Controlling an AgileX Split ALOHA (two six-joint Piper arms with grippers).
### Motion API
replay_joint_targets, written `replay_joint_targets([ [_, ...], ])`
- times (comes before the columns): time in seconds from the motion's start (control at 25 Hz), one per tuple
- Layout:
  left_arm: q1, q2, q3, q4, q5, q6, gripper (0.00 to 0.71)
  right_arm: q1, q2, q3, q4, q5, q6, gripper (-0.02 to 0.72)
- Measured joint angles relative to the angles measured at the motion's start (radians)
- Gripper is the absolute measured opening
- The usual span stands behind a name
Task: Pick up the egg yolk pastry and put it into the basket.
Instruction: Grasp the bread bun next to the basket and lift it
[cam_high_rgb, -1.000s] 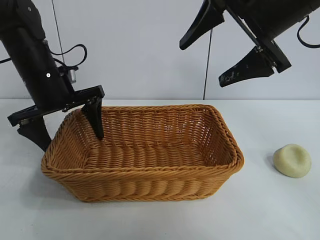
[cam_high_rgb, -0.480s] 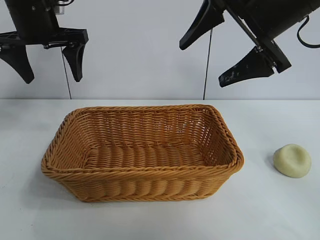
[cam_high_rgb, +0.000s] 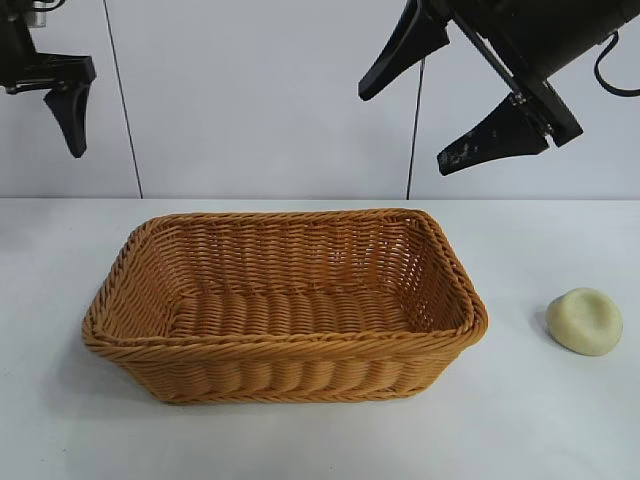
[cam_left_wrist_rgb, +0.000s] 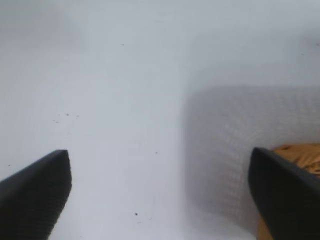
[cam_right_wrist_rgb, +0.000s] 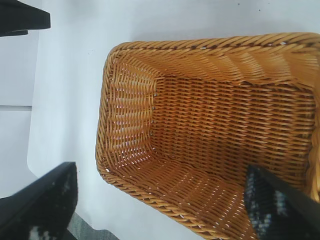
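The basket (cam_high_rgb: 285, 310) is woven wicker, orange-tan, ribbed and rough, with a thick braided rim and a faint sheen on the strands; the right wrist view shows the same tight weave across its floor and sloped walls. The egg yolk pastry (cam_high_rgb: 584, 321) looks smooth and matt, pale cream-yellow, dough-like. The counter (cam_high_rgb: 540, 420) is a smooth white surface with a dull finish. The jaws of the right gripper (cam_high_rgb: 440, 110) look like black matt hard plastic, one tip scuffed with pale marks.
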Motion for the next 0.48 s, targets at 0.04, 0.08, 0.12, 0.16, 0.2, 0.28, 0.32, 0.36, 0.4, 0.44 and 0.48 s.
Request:
replay_joint_targets([
  [0.04,0.009,-0.012,0.014,0.0,0.0,0.009,0.692,0.0,0.0,0.0,0.0,0.002,0.0,0.644],
  [0.08,0.019,-0.029,0.034,0.0,0.0,0.016,0.692,0.0,0.0,0.0,0.0,0.003,0.0,0.644],
  [0.12,0.026,-0.046,0.059,0.0,0.0,0.023,0.692,0.0,0.0,0.0,0.0,0.003,0.0,0.644],
  [0.16,0.03,-0.066,0.083,0.003,0.0,0.031,0.692,0.0,0.0,0.0,0.0,0.004,0.0,0.644],
  [0.2,0.031,-0.089,0.116,0.007,0.0,0.037,0.692,0.0,0.0,0.0,0.0,0.005,0.0,0.644],
  [0.28,0.031,-0.135,0.187,0.011,0.0,0.05,0.692,0.0,0.0,0.0,0.0,0.005,0.0,0.644],
  [0.32,0.031,-0.164,0.219,0.011,0.0,0.055,0.692,0.0,0.0,0.0,0.0,0.005,0.0,0.644],
  [0.36,0.031,-0.197,0.26,0.011,0.0,0.06,0.692,0.0,0.0,0.0,0.0,0.006,0.0,0.644],
  [0.4,0.031,-0.227,0.306,0.011,0.0,0.061,0.692,0.0,0.0,0.0,-0.001,0.006,0.0,0.644],
  [0.44,0.031,-0.266,0.345,0.013,0.0,0.064,0.692,0.0,0.0,0.0,-0.001,0.006,0.0,0.644],
  [0.48,0.031,-0.31,0.396,0.014,0.0,0.066,0.692,0.0,0.0,0.0,-0.001,0.006,0.0,0.644],
])
